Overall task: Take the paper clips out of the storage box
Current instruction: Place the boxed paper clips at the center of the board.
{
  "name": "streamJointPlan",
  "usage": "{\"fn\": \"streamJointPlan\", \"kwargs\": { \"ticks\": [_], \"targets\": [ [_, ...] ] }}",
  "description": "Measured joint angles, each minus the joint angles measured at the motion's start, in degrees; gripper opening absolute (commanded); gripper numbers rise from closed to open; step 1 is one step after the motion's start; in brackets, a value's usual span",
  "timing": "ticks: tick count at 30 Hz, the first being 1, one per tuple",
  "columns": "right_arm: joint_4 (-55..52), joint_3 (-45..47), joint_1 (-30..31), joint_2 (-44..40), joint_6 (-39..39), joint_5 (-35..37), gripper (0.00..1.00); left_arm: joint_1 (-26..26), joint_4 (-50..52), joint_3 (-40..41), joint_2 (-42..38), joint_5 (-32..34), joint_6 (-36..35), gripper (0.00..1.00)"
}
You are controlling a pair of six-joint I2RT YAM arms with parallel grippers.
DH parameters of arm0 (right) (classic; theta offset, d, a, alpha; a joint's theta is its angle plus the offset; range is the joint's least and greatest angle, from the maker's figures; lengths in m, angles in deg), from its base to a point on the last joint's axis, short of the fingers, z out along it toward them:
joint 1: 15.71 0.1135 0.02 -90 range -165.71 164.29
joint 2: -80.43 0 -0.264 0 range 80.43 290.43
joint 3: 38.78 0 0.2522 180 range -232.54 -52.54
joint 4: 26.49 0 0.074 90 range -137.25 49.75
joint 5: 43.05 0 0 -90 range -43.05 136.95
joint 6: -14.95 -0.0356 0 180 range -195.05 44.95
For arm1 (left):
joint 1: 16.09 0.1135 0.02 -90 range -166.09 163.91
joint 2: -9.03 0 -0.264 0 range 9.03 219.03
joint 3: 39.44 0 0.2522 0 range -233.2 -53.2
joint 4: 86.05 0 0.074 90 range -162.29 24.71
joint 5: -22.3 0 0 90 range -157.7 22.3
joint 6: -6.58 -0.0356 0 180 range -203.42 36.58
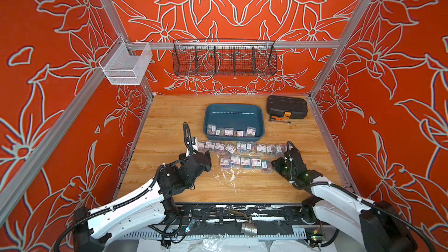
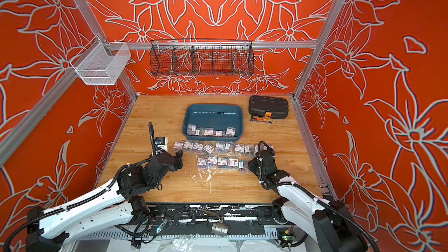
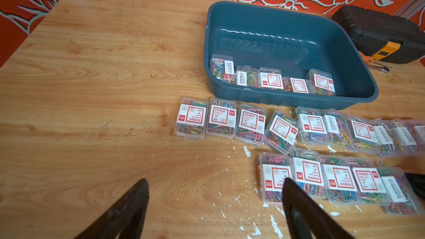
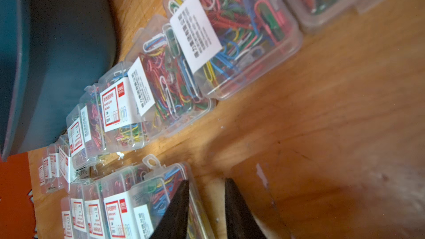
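The storage box (image 1: pixel 232 105) (image 3: pixel 287 102) is a teal tray at the back of the table. Several clear boxes of paper clips (image 1: pixel 229 132) (image 3: pixel 271 81) lie along its near wall. Two rows of paper clip boxes lie on the wood in front of the tray, a long row (image 1: pixel 242 147) (image 3: pixel 253 123) and a shorter row (image 1: pixel 244 162) (image 3: pixel 333 180). My left gripper (image 1: pixel 208 157) (image 3: pixel 215 180) is open and empty at the left end of the rows. My right gripper (image 1: pixel 273 163) (image 4: pixel 207 180) is shut to a narrow gap and holds nothing. One of its fingers (image 4: pixel 179 203) lies against the last box (image 4: pixel 161 185) of the shorter row.
A black ribbed case (image 1: pixel 286 106) with an orange latch stands at the back right, with a small orange-handled tool (image 1: pixel 278 119) in front of it. A black wire basket (image 1: pixel 224 58) and a white mesh basket (image 1: pixel 126 65) hang on the frame. White flecks mark the wood near the rows.
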Motion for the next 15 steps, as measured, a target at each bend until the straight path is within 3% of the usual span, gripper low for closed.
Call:
{"fn": "streamJointPlan", "kwargs": {
  "ticks": [5,8,12,15],
  "targets": [
    [-3.91,-1.53,1.70,-0.39,-0.24,2.71,0.31,0.76,-0.13,1.38,-1.42,0.15,-0.09,0.96],
    [-10.69,-6.19,1.86,-1.20,1.38,6.51,0.39,2.36,-1.14,2.01,-1.07,0.17,-0.83,0.97],
    [-18.93,-16.74,1.92,-3.34,5.51,12.04,0.52,8.48,-2.97,2.97,1.16,-0.13,-1.84,0.99],
    [-20.61,-24.17,1.99,-2.36,9.94,13.46,0.53,15.06,-5.18,3.89,2.62,-0.66,-2.64,0.98]
  ]
}}
